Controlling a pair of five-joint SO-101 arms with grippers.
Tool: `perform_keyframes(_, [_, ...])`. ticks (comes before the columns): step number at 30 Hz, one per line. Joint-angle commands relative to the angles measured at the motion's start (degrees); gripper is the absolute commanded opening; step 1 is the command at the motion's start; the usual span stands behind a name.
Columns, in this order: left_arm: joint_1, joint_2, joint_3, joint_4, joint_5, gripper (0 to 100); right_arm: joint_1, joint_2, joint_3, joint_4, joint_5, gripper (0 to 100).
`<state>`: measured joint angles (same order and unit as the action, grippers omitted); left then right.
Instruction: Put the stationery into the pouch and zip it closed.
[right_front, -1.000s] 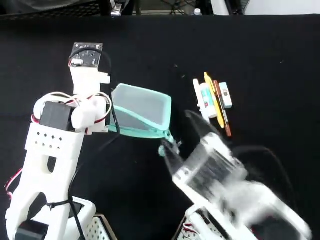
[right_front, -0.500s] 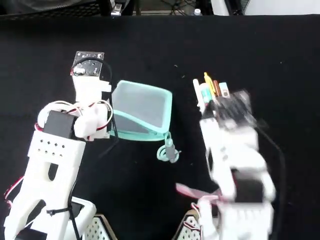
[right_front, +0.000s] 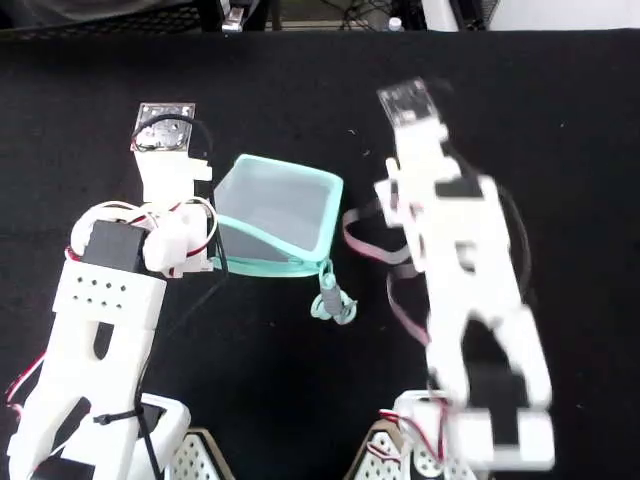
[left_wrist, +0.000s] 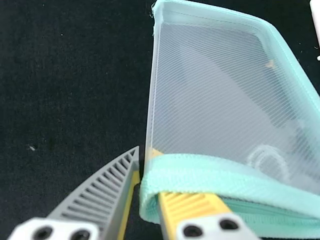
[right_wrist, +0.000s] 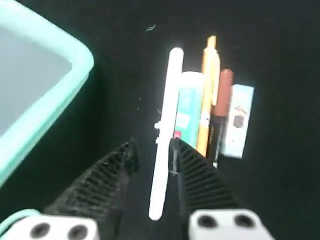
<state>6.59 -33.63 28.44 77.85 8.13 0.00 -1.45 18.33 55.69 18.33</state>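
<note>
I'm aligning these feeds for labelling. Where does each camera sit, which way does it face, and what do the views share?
High view: fixed above the table, looking down on both arms and the pouch.
Left wrist view: on the left arm, facing along the left gripper, shut on the pouch's rim.
Right wrist view: on the right arm, facing down past the open right gripper at the stationery.
Shared: the pouch shows in all three.

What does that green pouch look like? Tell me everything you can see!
The pouch has see-through, stripy sides that look like plastic, with a soft mint-green fabric border all round. It sits on the black table, and its zip edge looks open. A zip pull with a ring trails from one corner. The left gripper pinches the rim by the zip.
</note>
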Motion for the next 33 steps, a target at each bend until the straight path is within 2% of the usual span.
perform_keyframes(1, [-1.1,0.2,0.6,-0.4,0.8,3,-1.4,14.9,-22.3,7.3,-0.3,12.0])
perform_keyframes(7, [-1.1,0.2,0.6,-0.4,0.8,3,-2.3,32.1,-38.3,11.3,-0.3,12.0])
perform_keyframes(15, [-1.2,0.3,0.7,-0.4,0.8,3,-0.4,44.9,-51.3,11.9,-0.1,12.0])
perform_keyframes(24, [-1.2,0.5,0.7,-0.4,0.8,3,1.1,48.5,-54.0,12.0,0.2,12.0])
perform_keyframes(33, [-1.3,0.3,1.9,-1.3,0.6,3,1.2,44.6,-61.1,17.5,0.3,12.0])
